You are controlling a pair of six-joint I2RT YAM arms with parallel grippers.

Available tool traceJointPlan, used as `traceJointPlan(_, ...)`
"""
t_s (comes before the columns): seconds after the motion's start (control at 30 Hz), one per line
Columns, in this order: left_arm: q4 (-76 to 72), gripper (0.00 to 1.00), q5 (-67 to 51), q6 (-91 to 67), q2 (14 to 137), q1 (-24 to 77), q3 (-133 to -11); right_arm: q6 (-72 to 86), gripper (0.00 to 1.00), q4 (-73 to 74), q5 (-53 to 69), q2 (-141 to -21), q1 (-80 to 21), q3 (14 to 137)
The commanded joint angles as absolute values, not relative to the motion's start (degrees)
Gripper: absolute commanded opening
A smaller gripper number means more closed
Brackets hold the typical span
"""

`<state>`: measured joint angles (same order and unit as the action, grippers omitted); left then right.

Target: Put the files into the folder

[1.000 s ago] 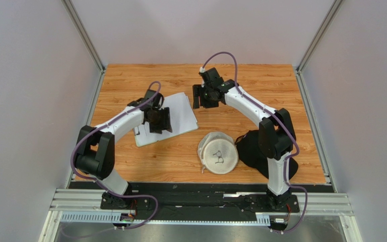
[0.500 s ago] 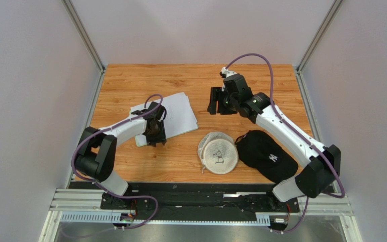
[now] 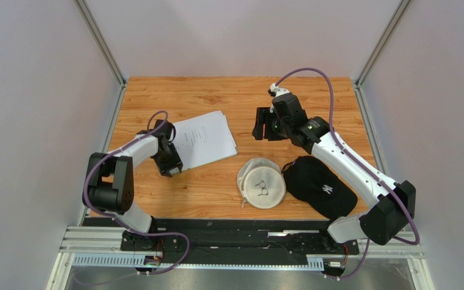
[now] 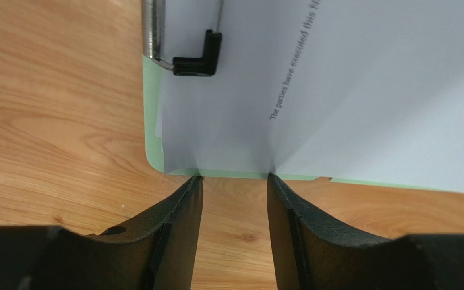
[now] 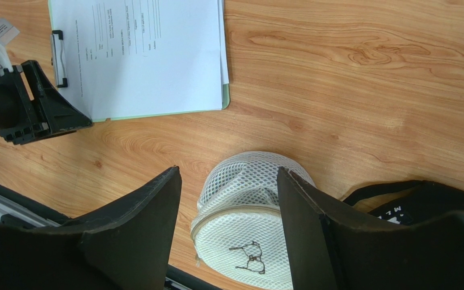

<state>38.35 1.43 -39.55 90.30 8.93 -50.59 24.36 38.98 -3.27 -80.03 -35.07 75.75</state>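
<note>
Files (image 3: 204, 139) lie stacked on the folder (image 4: 151, 130), left of centre on the table (image 3: 234, 96), with one edge under the clip (image 4: 195, 60); I judge the filing essentially done. Left jaws are open and empty, tips at the folder's near edge, probably to square it. Right jaws are open and empty, hovering upper right, clear of the work.
</note>
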Motion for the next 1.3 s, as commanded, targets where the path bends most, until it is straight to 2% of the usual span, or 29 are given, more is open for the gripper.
traceJointPlan(0.0, 40.0, 0.53, 1.1, -36.7, 99.6, 2.5, -60.9, 23.3, 0.63, 35.2, -4.7, -78.6, -35.0, 75.2)
traceJointPlan(0.1, 41.2, 0.53, 1.0, -35.9, 107.2, -5.1, -72.4, 22.6, 0.63, 35.4, -4.7, -79.5, -35.0, 75.6)
traceJointPlan(0.23, 41.0, 0.62, -1.2, -34.3, 117.4, -7.4, -88.9, 22.2, 0.63, 37.2, -5.3, -80.1, -35.0, 76.7)
traceJointPlan(0.33, 43.2, 0.65, -5.9, -32.1, 121.7, -7.3, -102.4, 22.2, 0.64, 37.4, -5.0, -79.3, -35.1, 76.2)
traceJointPlan(0.43, 43.8, 0.74, -6.5, -29.8, 116.2, -5.6, -103.8, 22.4, 0.66, 38.7, -5.6, -78.1, -35.0, 75.4)
traceJointPlan(0.57, 43.6, 0.80, -8.0, -26.7, 100.2, -0.8, -97.7, 22.9, 0.69, 41.8, -10.6, -76.7, -35.0, 74.6)
traceJointPlan(0.7, 45.7, 0.85, -8.2, -23.0, 85.4, 13.8, -92.2, 22.9, 0.71, 49.9, -17.9, -74.0, -34.9, 77.9)
traceJointPlan(0.87, 47.0, 0.94, -10.8, -23.4, 71.1, 25.5, -97.0, 20.0, 0.75, 58.9, -27.7, -64.3, -34.9, 84.0)
traceJointPlan(0.9, 46.9, 0.95, -13.2, -23.2, 69.9, 26.5, -98.5, 19.3, 0.76, 59.9, -29.2, -62.9, -35.0, 85.4)
traceJointPlan(0.93, 46.9, 0.95, -14.1, -23.1, 68.8, 26.6, -100.0, 18.9, 0.84, 61.0, -31.4, -61.5, -34.9, 89.3)
traceJointPlan(1.0, 47.6, 0.96, -15.2, -22.2, 67.0, 26.6, -105.6, 18.0, 0.89, 64.5, -32.5, -59.2, -34.9, 93.8)
traceJointPlan(1.1, 49.1, 0.96, -15.8, -21.7, 66.3, 26.6, -112.1, 17.8, 0.89, 68.9, -33.2, -59.4, -34.9, 102.6)
traceJointPlan(1.27, 49.9, 0.97, -16.4, -22.2, 65.4, 26.6, -114.1, 17.9, 0.90, 69.9, -30.2, -59.9, -34.9, 105.7)
